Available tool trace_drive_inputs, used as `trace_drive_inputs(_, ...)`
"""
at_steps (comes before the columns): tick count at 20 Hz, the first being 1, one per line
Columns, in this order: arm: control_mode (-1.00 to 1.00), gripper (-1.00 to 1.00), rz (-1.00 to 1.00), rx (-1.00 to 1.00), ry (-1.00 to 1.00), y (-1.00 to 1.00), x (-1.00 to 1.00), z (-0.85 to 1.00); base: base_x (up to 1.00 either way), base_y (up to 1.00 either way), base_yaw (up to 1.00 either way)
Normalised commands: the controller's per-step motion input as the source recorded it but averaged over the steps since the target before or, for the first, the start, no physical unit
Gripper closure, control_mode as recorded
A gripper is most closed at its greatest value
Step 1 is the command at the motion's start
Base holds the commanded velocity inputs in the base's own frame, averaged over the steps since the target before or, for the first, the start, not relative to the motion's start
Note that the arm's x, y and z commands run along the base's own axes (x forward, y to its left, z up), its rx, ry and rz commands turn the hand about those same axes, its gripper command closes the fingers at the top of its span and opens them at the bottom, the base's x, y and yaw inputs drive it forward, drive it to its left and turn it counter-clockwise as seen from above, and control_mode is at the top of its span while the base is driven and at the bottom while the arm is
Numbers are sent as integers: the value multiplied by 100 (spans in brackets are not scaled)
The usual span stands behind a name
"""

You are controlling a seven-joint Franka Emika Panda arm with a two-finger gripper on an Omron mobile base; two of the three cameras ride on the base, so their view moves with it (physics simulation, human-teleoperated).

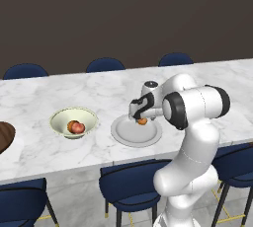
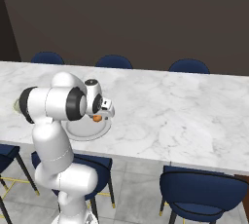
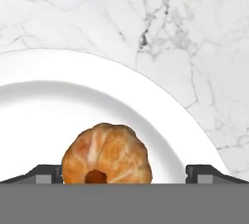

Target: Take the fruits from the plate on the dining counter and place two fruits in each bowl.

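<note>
— Marble runs across the middle of both base views, white with grey veins: the dining counter (image 1: 99, 93), with blue chairs (image 1: 133, 184) tucked along its near and far edges and a dark wall behind. What's on it?

— Left of centre in the left base view sits the cream bowl (image 1: 73, 122) with what look like two reddish-orange fruits inside, close together. At the far left edge a slice of the dark wooden bowl (image 1: 5, 136) shows. Just right of centre lies the white plate (image 1: 136, 131).

— And the fruit in hand?

— One orange-brown round fruit (image 3: 106, 154) sits low in the hand view, over the plate's white inner surface. In the left base view it shows as an orange dot right under the gripper (image 1: 142, 119), above the plate's far side.

— Are the fingers on it?

— Their dark tips (image 3: 47, 173) stand at the bottom corners of the hand view, spread apart, with a clear gap on the right side of the fruit. I'd say they are not closed on it. Whether the fruit rests on the plate I cannot tell.

— How will it handle?

— My guess: light, firm, creased and round, so it could roll or squirt out of a lopsided pinch. Best taken across its widest middle, fingers on opposite sides.
</note>
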Motion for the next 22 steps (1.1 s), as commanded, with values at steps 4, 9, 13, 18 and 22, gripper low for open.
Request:
trace_drive_inputs(4,-100,-100,0,0,0,1,5,-11,0,0,0)
trace_drive_inputs(9,-100,100,0,0,0,1,4,-9,0,0,0)
trace_drive_inputs(13,-100,100,0,0,0,0,2,-3,0,0,0)
trace_drive_inputs(18,-100,100,0,0,0,0,-13,22,0,0,0)
trace_drive_inputs(22,-100,100,-1,0,0,-1,-37,74,0,0,0)
